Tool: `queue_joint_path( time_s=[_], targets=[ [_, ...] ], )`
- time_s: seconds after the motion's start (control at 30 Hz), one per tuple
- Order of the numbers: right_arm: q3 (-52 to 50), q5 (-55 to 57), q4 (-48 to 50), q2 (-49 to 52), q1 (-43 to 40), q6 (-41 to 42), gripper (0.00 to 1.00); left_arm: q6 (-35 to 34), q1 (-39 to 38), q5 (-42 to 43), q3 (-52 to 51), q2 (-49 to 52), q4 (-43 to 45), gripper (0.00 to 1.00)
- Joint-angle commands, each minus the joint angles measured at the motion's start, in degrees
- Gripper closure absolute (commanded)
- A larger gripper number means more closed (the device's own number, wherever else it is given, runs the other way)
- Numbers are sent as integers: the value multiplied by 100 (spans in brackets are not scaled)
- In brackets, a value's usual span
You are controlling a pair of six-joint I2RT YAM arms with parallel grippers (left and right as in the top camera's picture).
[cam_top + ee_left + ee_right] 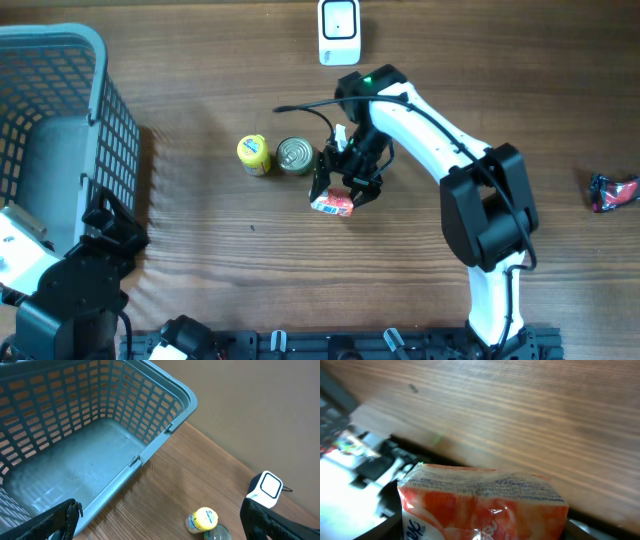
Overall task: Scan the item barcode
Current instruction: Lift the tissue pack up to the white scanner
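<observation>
orange-and-white crinkled plastic packet (332,205), clamped in the right gripper (343,193) just beside one silver tin can (294,155), shows its fine print only to the right wrist camera, while overhead adds one yellow-capped jar (254,155) and one white scanner (339,30), and the left gripper (162,525) gapes wide.

Basket (118,128): blue-grey mesh, I see it far left.
Tin can (295,155): just right of the yellow-capped bottle (253,155).
Dark wrapper (612,191): far right edge.
</observation>
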Motion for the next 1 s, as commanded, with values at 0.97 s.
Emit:
queue_joint_path(
  time_s=[0.97],
  targets=[
    [87, 4216, 7276, 83, -470, -1416, 32, -275, -24, -63, -682, -22, 26, 0]
  ],
)
